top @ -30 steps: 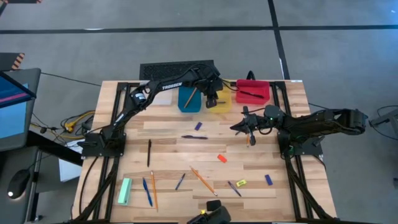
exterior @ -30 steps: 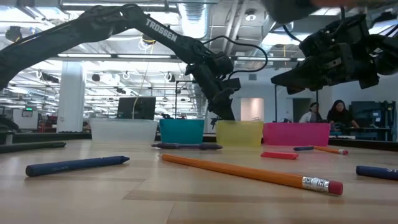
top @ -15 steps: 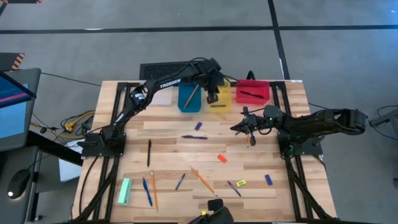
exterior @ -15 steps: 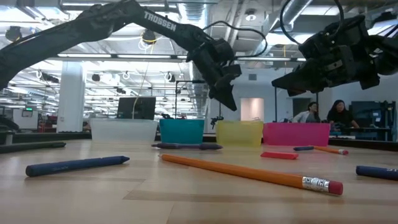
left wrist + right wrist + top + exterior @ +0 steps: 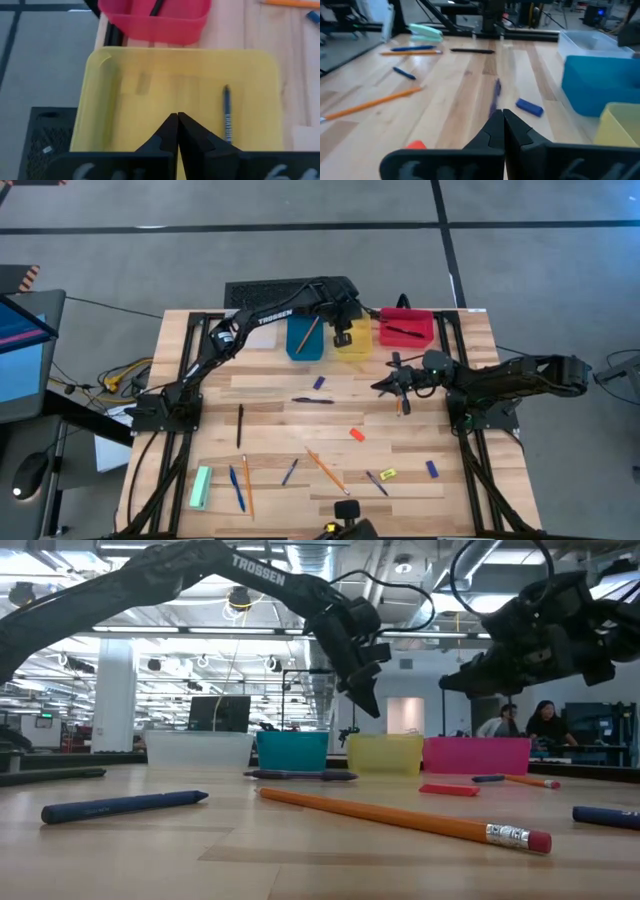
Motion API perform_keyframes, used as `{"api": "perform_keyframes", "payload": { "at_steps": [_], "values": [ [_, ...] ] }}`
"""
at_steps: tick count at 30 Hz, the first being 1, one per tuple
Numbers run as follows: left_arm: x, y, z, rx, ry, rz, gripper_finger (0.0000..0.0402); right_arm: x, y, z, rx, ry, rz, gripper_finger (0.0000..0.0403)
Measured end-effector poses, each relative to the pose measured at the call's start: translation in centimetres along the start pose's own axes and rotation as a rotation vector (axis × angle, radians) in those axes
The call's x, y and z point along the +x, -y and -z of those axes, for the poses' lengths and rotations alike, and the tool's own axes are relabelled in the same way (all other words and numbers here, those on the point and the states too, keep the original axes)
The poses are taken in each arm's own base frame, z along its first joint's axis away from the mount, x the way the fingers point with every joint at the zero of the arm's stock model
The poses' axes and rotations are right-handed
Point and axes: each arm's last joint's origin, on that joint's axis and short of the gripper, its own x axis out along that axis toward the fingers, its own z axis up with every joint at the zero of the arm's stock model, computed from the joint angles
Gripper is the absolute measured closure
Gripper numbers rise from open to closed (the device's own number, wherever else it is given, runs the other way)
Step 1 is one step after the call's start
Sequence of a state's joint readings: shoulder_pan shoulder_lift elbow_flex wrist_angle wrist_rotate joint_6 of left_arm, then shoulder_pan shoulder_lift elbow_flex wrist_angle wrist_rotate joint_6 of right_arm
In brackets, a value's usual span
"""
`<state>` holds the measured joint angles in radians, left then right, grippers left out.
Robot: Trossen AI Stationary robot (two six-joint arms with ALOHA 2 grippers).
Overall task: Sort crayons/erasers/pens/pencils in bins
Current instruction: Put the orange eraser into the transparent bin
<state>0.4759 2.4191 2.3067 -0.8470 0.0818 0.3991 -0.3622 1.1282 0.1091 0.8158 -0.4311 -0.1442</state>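
Note:
Four bins stand in a row at the table's far edge: clear (image 5: 262, 337), blue (image 5: 305, 340), yellow (image 5: 352, 348) and red (image 5: 406, 328). My left gripper (image 5: 342, 337) hangs shut and empty above the yellow bin (image 5: 115, 95), pointing steeply down. A dark blue crayon (image 5: 227, 114) lies on that bin's floor. An orange pencil (image 5: 307, 330) leans in the blue bin, and a black pen (image 5: 402, 332) lies in the red one. My right gripper (image 5: 379, 387) hovers shut and empty over the table's right half.
Loose on the table lie dark pens (image 5: 313, 401) (image 5: 240, 425), orange pencils (image 5: 325, 470) (image 5: 247, 485), an orange-red eraser (image 5: 357, 434), blue erasers (image 5: 320, 383) (image 5: 432, 469), a yellow eraser (image 5: 388, 474) and a green block (image 5: 201, 487). People sit in the room behind (image 5: 540, 725).
My left gripper has risen from just above the yellow bin's rim to well above it, tipping less steeply, and its fingers have shut with nothing between them. My right gripper has kept its place.

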Motion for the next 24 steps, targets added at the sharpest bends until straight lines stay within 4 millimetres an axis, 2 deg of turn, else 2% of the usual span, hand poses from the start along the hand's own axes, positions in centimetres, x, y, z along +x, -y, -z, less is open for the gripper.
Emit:
{"api": "perform_keyframes", "payload": {
  "at_steps": [13,20,24],
  "values": [
    [0.0,0.4,-0.2,-0.006,-0.007,-0.035,0.0401,-0.2,0.0,0.4,0.000,-0.008,0.023,0.0395],
    [2.2,0.6,0.5,-0.036,0.075,-0.056,0.0401,-0.2,0.0,0.3,-0.004,0.000,0.024,0.0395],
    [2.0,1.1,0.8,-0.041,0.124,-0.056,0.0401,-0.2,0.0,0.2,-0.009,0.012,0.024,0.0395]
  ]
}}
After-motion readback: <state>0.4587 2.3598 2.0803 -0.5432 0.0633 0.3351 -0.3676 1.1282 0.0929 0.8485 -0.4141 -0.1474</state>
